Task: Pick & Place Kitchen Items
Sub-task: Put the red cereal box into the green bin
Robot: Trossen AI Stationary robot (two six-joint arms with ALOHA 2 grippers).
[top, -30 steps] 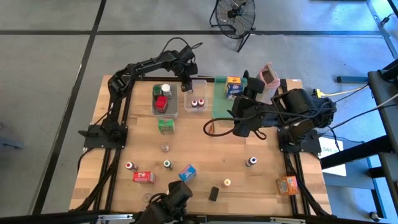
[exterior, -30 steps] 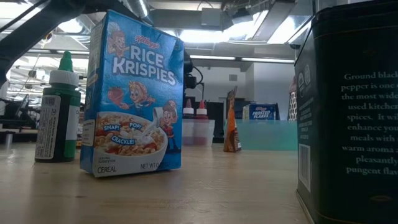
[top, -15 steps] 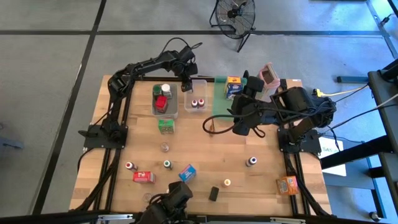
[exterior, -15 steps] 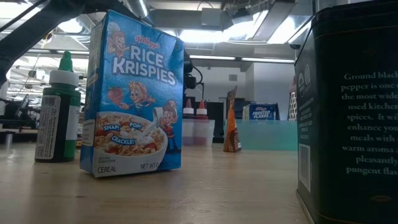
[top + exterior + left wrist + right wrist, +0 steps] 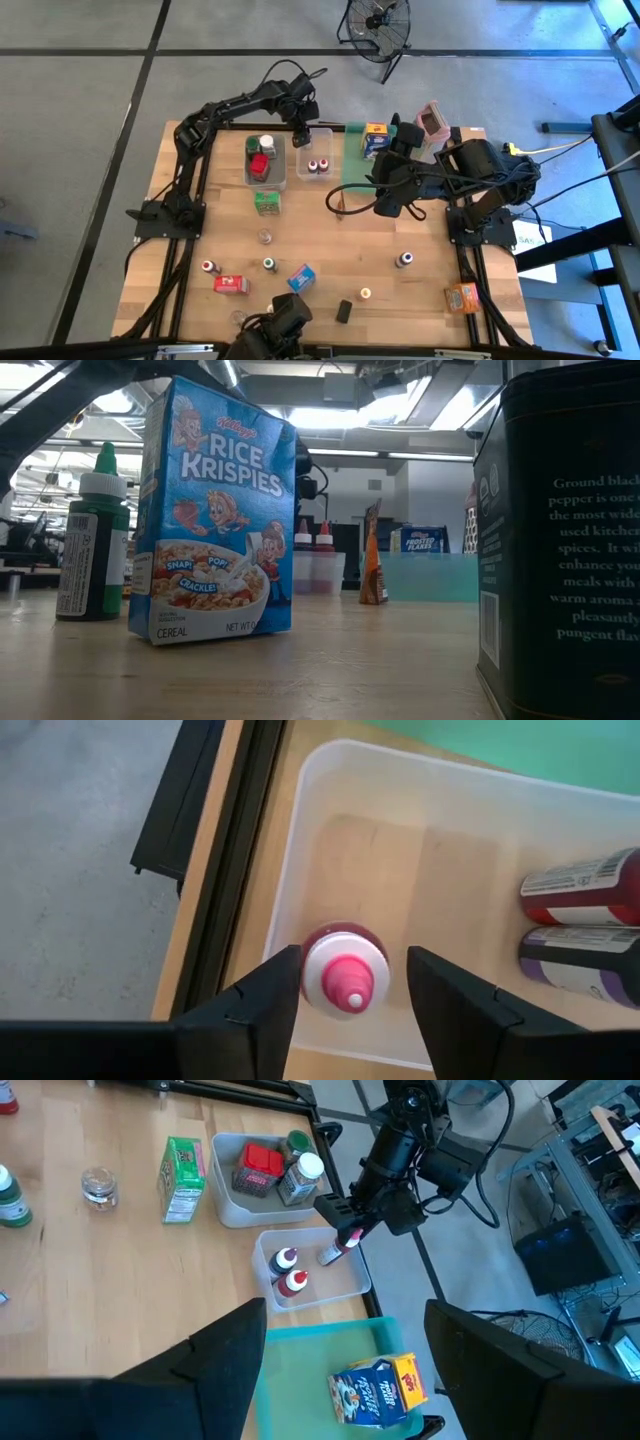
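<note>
Wooden table [image 5: 330, 262] carries scattered kitchen items. At its far edge, the left gripper [image 5: 345, 982] hangs over a clear bin [image 5: 300, 850], fingers [image 5: 262, 1000] parted either side of a pink-capped bottle [image 5: 345, 972] standing inside, not gripping it. The right gripper [image 5: 385, 195] hovers open near the green tray [image 5: 352, 165], holding nothing.

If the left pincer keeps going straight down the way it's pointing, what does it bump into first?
Probably the pink-capped bottle. The left pincer is open around it, over the clear bin, with a gap on each side, so the bin's floor may come next.
</note>
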